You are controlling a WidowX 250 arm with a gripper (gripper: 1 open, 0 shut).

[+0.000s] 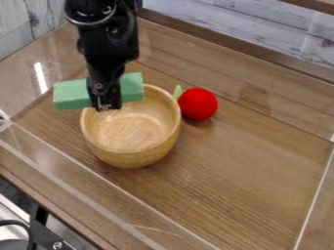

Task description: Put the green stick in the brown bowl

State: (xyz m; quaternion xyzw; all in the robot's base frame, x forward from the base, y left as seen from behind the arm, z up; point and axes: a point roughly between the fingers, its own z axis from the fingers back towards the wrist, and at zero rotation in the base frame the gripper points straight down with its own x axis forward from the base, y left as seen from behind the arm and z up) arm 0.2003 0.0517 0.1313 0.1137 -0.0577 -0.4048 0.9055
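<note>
Where the picture ends at the upper left, the black robot arm (107, 34) is cut off by the top edge, so only its lower part and the gripper (104, 95) show. At the far left, low clear plastic walls (26, 146) edge the wooden table (235, 166); they are see-through and hard to trace, showing mainly as bright lines and glare. A dark object at the bottom left corner is cropped and cannot be identified.

Moving right, the gripper points steeply downward with its two dark fingers (98, 94) drawn together and clamped on the green stick (76, 93) — a flat mint-green block held roughly level. The fingers cover the block's middle, so it shows as two pieces: a longer part sticking out to the left of the fingers and a shorter part (133, 86) to their right. Exactly where the fingertips end is hard to make out against the dark gripper body.

Held this way, the green stick sits over the upper-left rim of the brown bowl (131, 127), with its left end reaching out past the rim above the table. Whether it touches the rim cannot be told. The bowl is round, light-brown wood with visible grain, and its inside holds nothing.

Further right, just beside the bowl's upper-right rim, lies a red ball (197, 103) with a small green leaf (177, 91) — the ball rests on the table, apart from the gripper.
</note>
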